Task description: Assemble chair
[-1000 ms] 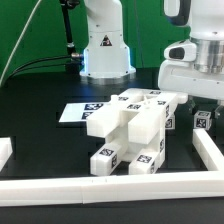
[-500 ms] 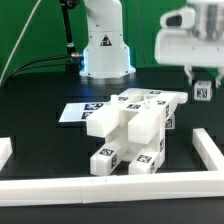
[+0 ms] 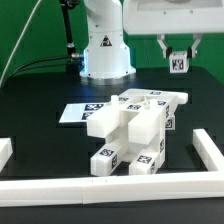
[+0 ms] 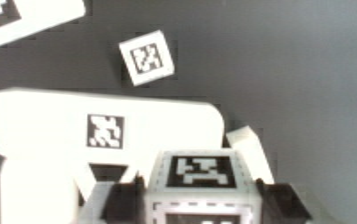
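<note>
The partly built chair (image 3: 133, 128) stands mid-table in the exterior view, white blocky parts with black-and-white tags. In the wrist view it shows as a large white tagged part (image 4: 104, 125) below the jaws. My gripper (image 3: 179, 60) is high above the table toward the exterior view's right, shut on a small white tagged cube (image 3: 179, 63). In the wrist view the cube (image 4: 201, 172) sits between the two dark fingers (image 4: 107, 200), tag facing the camera.
The marker board (image 3: 77, 112) lies flat on the black table beside the chair; one of its tags shows in the wrist view (image 4: 148, 56). A white border rail (image 3: 110, 188) runs along the front, with ends at both sides. The white robot base (image 3: 104, 48) stands behind.
My gripper has risen from near the table at the exterior view's right, lifting the small cube up and moving slightly toward the left.
</note>
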